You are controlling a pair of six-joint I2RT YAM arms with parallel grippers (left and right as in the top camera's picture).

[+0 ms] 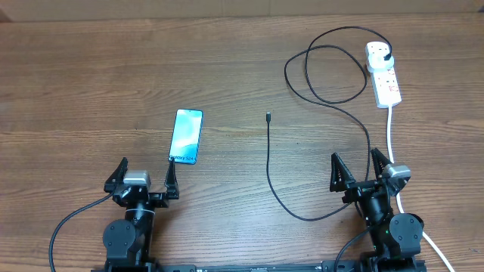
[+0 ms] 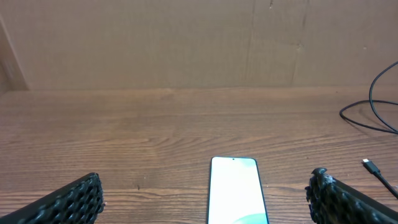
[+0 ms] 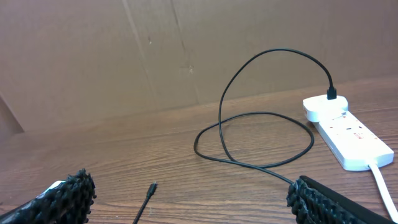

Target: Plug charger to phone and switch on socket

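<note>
The phone (image 1: 186, 136) lies flat with its light-blue screen up, just ahead of my left gripper (image 1: 144, 175), which is open and empty; in the left wrist view the phone (image 2: 236, 191) lies between the fingers, nearer the right one. The charger cable (image 1: 270, 170) runs from its loose connector tip (image 1: 268, 116) down past my right gripper (image 1: 361, 171), loops, and ends at a black plug (image 1: 387, 56) seated in the white socket (image 1: 383, 72) at the far right. My right gripper is open and empty; the tip (image 3: 152, 187) lies ahead of it, the socket (image 3: 348, 131) to its right.
A thick white cord (image 1: 392, 143) runs from the socket toward the front right, passing close to the right arm. A brown cardboard wall (image 2: 186, 43) stands along the table's far edge. The wooden table (image 1: 91, 83) spreads to the left of the phone.
</note>
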